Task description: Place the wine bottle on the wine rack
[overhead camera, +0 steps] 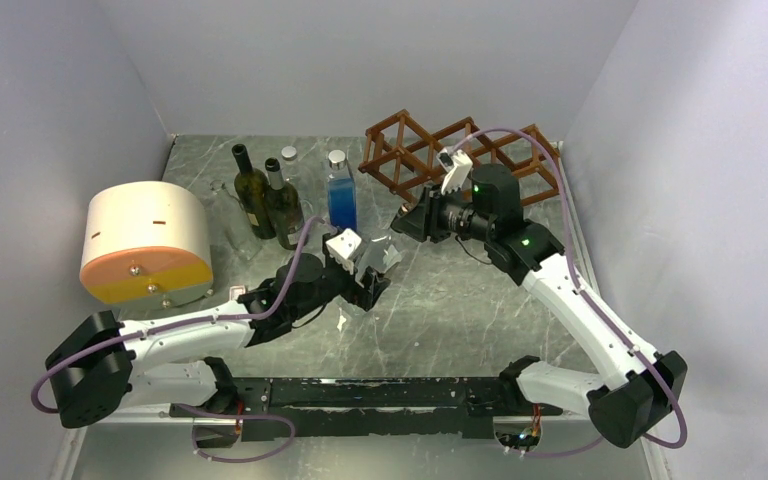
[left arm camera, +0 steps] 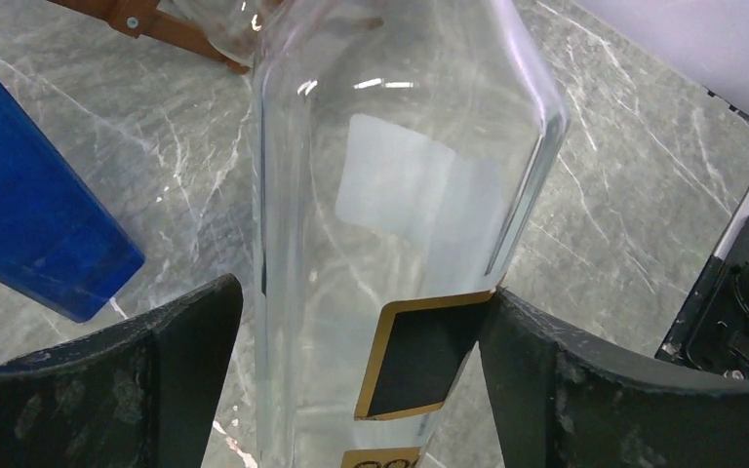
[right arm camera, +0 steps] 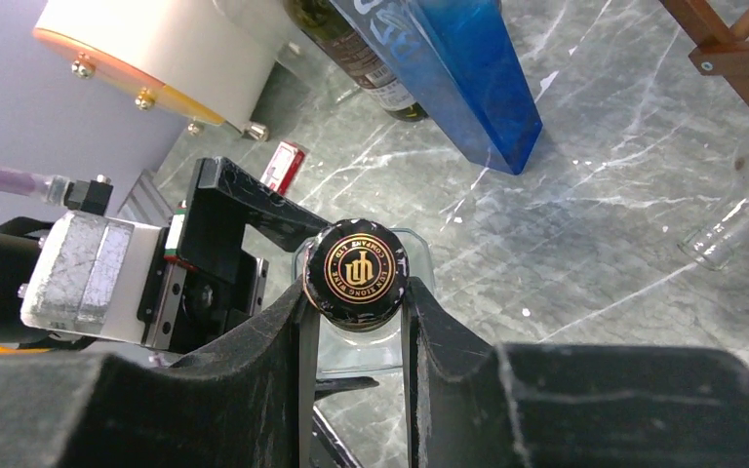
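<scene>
Two hands are meeting on one clear glass wine bottle (left arm camera: 400,175). It is lying tilted between them over the grey marble surface (overhead camera: 440,320), with its cap (right arm camera: 361,275) toward the wine rack (overhead camera: 430,150). The bottle is near a blue bottle (overhead camera: 341,195) and not yet at any of the rack's openings.

The right hand (right arm camera: 356,291) is clamping shut on the black, gold-stamped cap. The left hand (left arm camera: 361,302) is straddling the wide body by the black-and-gold label (left arm camera: 419,356). One finger is touching the glass and the other is sitting just beside it. I cannot tell whether this hand is truly gripping or only flanking.

The bottle is looking empty, so it is probably lighter than a full one, though thick glass carries some weight. It is rigid, smooth and likely slippery, and a knock against the surface or the wooden slats could crack it.

The cap is offering only a small hold far from the bottle's middle, so the body could swing or twist there. The broad body, around the label, is seeming the safer place to carry the load, squeezed firmly across its flat sides. The rack's slats are looking thin, so a hard push could shift the rack.
</scene>
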Controlling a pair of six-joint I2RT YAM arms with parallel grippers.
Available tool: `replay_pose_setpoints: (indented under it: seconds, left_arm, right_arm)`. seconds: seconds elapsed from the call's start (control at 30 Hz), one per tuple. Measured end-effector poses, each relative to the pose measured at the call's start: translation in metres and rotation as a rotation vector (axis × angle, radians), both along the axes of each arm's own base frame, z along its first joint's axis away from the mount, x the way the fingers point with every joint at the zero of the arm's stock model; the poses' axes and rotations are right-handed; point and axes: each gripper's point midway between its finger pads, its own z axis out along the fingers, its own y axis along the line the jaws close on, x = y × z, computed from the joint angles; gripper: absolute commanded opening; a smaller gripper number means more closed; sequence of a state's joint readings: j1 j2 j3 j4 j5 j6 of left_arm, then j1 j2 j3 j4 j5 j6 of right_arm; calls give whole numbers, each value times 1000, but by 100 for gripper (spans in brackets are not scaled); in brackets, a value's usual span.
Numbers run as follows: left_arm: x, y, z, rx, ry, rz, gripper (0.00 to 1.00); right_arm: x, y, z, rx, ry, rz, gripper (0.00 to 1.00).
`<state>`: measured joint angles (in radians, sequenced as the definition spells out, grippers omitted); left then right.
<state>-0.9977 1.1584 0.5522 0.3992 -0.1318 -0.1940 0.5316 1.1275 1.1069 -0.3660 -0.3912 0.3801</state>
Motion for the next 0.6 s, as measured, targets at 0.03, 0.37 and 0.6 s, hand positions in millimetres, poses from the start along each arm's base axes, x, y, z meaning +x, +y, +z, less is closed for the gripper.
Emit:
replay_pose_setpoints:
  seconds: [0.03,0.37,0.6]
  left_arm:
    - [1,0,0,1,-3,2,87]
    - [3,-3,2,15,-44,-15,72]
    - [3,1,8,55,-113,-37,87]
  right_arm:
    - [0,0,1,3,0,-2,0]
    - [1,1,23,26,-26,-7,0]
    - [-1,-2,29,27,-18,-17,0]
